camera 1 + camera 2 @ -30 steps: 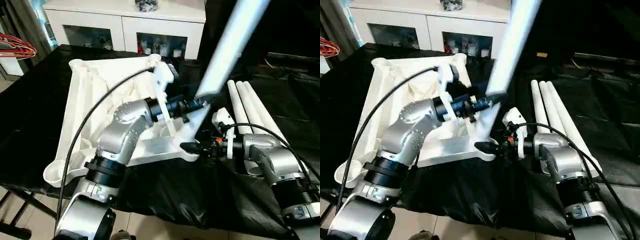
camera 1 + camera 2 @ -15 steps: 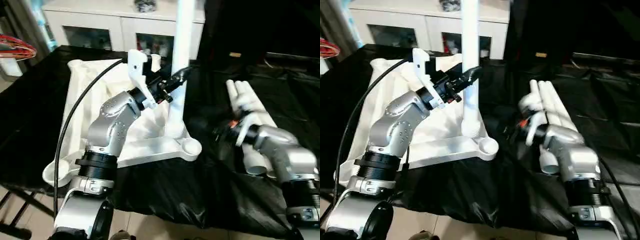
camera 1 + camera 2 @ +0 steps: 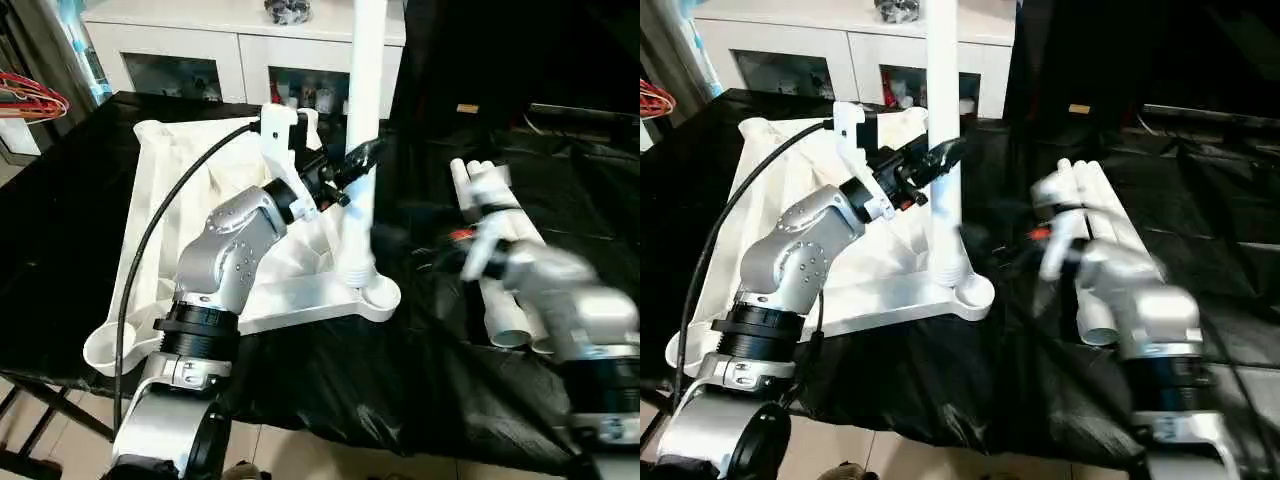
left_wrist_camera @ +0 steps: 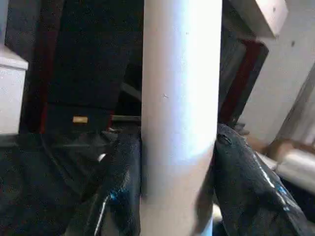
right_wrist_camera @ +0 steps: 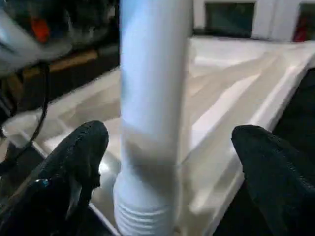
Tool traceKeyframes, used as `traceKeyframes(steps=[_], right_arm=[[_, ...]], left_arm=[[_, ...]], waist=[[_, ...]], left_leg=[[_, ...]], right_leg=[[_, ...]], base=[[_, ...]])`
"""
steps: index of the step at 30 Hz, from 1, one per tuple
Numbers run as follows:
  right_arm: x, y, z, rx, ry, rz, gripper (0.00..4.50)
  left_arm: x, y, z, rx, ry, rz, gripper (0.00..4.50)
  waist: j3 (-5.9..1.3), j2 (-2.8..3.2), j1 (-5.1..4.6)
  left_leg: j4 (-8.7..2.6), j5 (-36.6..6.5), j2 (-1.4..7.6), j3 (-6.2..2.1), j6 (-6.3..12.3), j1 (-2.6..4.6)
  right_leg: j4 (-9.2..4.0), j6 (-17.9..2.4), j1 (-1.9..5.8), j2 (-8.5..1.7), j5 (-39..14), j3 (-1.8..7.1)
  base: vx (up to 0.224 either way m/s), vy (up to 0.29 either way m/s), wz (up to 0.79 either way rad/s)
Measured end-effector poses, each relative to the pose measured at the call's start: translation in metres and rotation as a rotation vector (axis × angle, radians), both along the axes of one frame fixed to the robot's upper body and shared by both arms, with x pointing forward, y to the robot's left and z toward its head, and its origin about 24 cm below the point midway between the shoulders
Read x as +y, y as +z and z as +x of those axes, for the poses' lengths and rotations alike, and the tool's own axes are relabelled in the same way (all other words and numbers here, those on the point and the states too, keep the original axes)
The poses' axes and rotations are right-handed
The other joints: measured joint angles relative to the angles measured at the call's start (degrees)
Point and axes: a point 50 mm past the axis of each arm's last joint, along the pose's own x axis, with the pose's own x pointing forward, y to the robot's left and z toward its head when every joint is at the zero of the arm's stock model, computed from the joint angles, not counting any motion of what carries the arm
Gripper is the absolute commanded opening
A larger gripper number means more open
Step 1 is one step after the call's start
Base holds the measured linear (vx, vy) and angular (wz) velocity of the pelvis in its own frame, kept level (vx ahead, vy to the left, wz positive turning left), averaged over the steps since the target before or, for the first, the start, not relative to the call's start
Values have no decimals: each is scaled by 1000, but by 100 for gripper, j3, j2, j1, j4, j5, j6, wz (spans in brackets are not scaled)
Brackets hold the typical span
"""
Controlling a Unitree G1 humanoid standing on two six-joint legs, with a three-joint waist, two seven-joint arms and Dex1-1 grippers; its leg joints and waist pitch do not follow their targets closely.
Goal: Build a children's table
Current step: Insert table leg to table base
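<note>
Our left gripper (image 3: 362,158) is clamped on the upright leg (image 3: 943,130), whose foot is held beside the near corner socket of the upturned tabletop (image 3: 180,190); its top is cut off; our right gripper (image 5: 167,162), blurred, gapes wide beside it, holding nothing; spare legs (image 3: 500,250) lie right

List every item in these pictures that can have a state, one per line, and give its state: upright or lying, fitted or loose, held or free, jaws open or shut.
Table top: upside down on the black-covered surface.
Standing leg: upright, threaded end beside the near corner socket.
Spare legs: three, lying side by side, loose.
Left gripper: jaws shut on the standing leg.
Right gripper: jaws open either side of the leg, not touching.
</note>
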Motion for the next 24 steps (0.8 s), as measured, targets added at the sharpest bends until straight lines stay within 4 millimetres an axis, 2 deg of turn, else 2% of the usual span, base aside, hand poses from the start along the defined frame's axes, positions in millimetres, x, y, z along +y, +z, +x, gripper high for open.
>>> traceKeyframes(steps=[3,12,16,24], right_arm=[[7,3,2,20,-2,-21,450],[3,10,-2,65,7,-42,450],[5,15,-2,72,18,-41,450],[3,12,-4,120,12,-56,450]], left_arm=[[-1,5,2,34,8,-7,179],[0,5,1,144,-24,-57,179],[-3,6,-1,144,-38,-47,179],[-5,8,-2,128,-45,-24,179]], waist=[[0,0,5],[0,0,19],[0,0,9],[0,0,7]], left_leg=[[1,0,-1,0,0,0],[-1,0,0,0,0,-6],[0,0,0,0,0,-5],[0,0,0,0,-1,-4]], right_leg=[[0,1,2,0,0,1],[-1,17,0,0,-10,1],[-1,17,2,0,-11,1],[-1,18,3,0,-10,1]], base=[[0,0,0],[0,0,0],[0,0,0],[0,0,0]])
